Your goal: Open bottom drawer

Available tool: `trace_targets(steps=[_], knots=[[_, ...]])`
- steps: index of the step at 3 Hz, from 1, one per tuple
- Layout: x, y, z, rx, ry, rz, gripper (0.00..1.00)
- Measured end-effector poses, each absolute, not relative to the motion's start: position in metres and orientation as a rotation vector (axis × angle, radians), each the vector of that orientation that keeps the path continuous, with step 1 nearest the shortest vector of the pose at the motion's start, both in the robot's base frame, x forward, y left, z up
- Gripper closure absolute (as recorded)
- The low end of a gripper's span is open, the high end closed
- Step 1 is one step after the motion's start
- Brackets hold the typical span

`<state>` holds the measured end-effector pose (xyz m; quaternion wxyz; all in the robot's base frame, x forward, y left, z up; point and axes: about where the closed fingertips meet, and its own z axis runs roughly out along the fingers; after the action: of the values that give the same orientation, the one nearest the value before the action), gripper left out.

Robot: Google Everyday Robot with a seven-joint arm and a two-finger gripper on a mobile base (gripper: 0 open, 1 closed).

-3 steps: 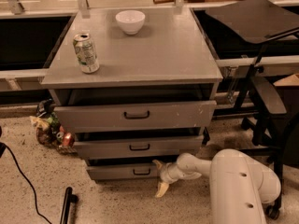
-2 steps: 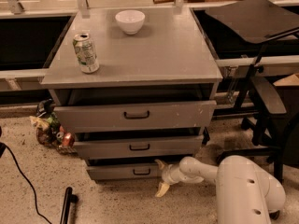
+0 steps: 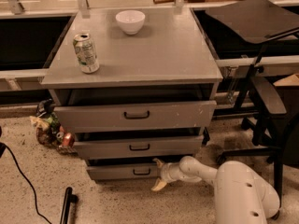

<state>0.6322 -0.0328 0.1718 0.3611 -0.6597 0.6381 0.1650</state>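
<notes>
The bottom drawer (image 3: 117,172) is the lowest of three in the bench (image 3: 154,55), close to the floor. The pincer (image 3: 158,174) is at the right end of the drawer front, just right of the black loop handle (image 3: 141,171). Its fingers are spread apart and pinch nothing.

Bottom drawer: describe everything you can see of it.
The bottom drawer is the lowest of three: a low, flat grey front with a small black loop handle, close above the speckled floor, a dark gap over it. The hand, fingers spread, sits at its right end, clear of the handle.
</notes>
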Motion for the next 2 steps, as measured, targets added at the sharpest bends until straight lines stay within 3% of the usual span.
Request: trace_targets(steps=[2], knots=[[0.592, -0.022, 0.193, -1.739, 1.6, 0.499, 0.66]])
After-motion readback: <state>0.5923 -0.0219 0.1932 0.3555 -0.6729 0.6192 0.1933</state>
